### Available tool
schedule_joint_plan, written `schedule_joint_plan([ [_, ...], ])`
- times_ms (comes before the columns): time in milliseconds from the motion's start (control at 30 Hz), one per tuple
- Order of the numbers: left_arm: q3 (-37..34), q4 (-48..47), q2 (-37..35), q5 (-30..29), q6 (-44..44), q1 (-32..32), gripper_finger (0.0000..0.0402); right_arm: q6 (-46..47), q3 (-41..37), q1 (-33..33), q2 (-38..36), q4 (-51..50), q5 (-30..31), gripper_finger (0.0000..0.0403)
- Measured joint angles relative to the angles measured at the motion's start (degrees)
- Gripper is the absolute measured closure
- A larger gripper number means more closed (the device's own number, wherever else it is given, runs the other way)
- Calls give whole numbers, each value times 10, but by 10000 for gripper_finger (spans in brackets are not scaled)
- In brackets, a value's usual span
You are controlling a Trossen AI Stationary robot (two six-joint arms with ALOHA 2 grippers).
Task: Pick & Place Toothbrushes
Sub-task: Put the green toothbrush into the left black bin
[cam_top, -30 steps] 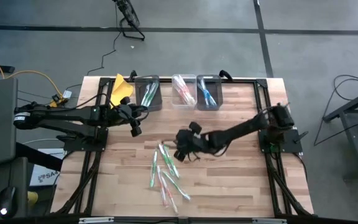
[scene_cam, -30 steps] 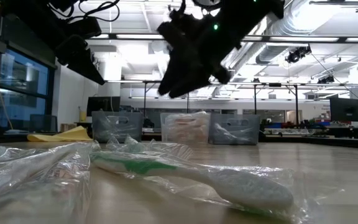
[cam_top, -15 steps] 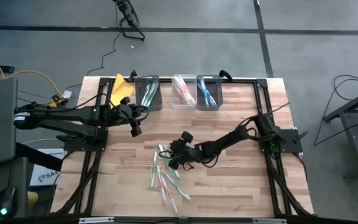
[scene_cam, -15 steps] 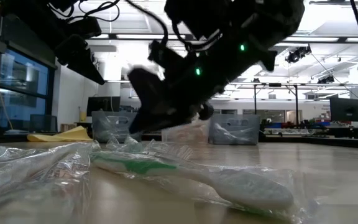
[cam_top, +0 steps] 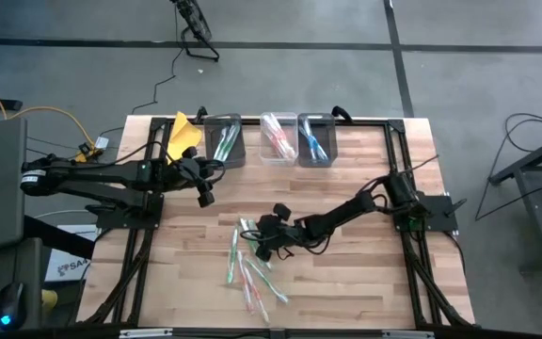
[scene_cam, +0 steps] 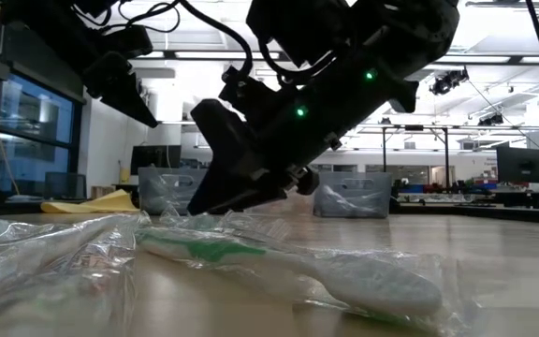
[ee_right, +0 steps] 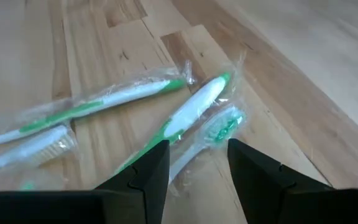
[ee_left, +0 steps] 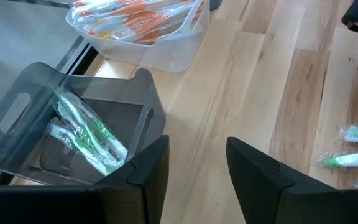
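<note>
From above, we see the right end effector [cam_top: 260, 237] low over the wooden tabletop [cam_top: 365, 282], right at the upper end of the loose toothbrushes [cam_top: 250, 268], which lie scattered in their clear wrappers near the middle-front of the board. The left end effector [cam_top: 205, 193] waits well apart, on the left side, near the grey bin [cam_top: 224, 141] that holds green toothbrushes. Beside that bin stand a clear bin [cam_top: 278, 137] with pink-red ones and another grey bin [cam_top: 315, 139] with blue ones; a yellow cloth [cam_top: 183, 134] lies at the far left corner.

At table height, we get a wrapped green-and-white toothbrush [scene_cam: 288, 264] lying flat up close, and the right end effector [scene_cam: 215, 201] reaching down just behind it, its tip close to the crinkled wrappers. We can't say here whether it touches them.

Through the left wrist camera, the left end effector [ee_left: 194, 165] stands released, fingers [ee_left: 253, 174] apart with bare wood between them, nothing in the grip. Ahead sits the grey bin [ee_left: 148, 118] with green brushes inside, and the clear bin [ee_left: 185, 50] beyond.

Through the right wrist camera, the right end effector [ee_right: 197, 163] is released too, fingers [ee_right: 151, 171] spread on either side of a wrapped green-and-white toothbrush [ee_right: 188, 115] on the wood, just ahead of the tips. More wrapped brushes [ee_right: 73, 109] lie alongside.
</note>
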Motion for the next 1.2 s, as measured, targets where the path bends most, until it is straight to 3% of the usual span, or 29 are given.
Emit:
schedule_joint_plan([
  [433, 0, -1, 0, 0, 0, 0, 248, 24, 1, -1, 24, 15, -2, 253],
  [567, 0, -2, 0, 0, 0, 0, 248, 22, 1, -1, 23, 12, 1, 288],
  [767, 0, 0, 0, 0, 0, 0, 248, -19, 0, -3, 18, 14, 0, 386],
  [1000, 0, 7, 0, 0, -12, 0, 248, -54, 0, -14, -6, -3, 0, 399],
  [1200, -1, 40, 3, 4, -15, 0, 248, -129, 0, -40, -82, -46, 59, 399],
])
